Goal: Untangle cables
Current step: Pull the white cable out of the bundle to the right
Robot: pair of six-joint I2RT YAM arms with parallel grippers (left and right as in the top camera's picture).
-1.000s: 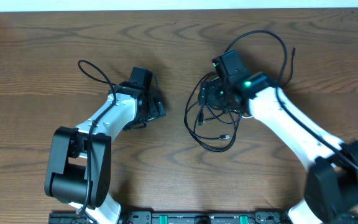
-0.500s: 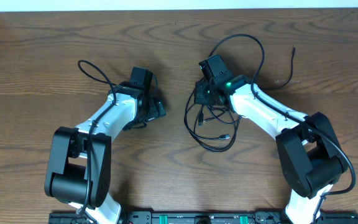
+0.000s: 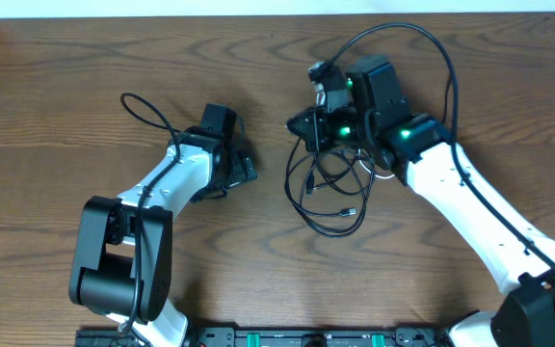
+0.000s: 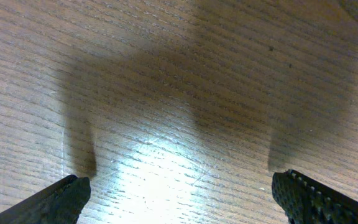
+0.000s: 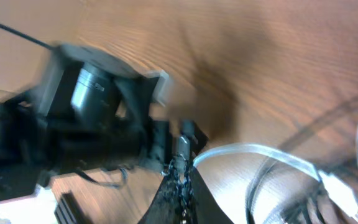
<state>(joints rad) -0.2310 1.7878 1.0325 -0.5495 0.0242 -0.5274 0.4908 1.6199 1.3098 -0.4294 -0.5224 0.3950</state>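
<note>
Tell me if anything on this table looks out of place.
Only the cables: thin black and white cords lie in one crossed-over heap mid-table. The right gripper is shut on a white cord. Nothing looks spilled or broken.

The right pincer (image 5: pixel 180 177) has its fingers pressed together, and the white cable (image 5: pixel 253 148) comes out from between their tips and arcs to the right, ending in a white plug. Beyond the pincer to its left, the other arm (image 5: pixel 92 93) is blurred above the wooden bench (image 5: pixel 278 56)
</note>
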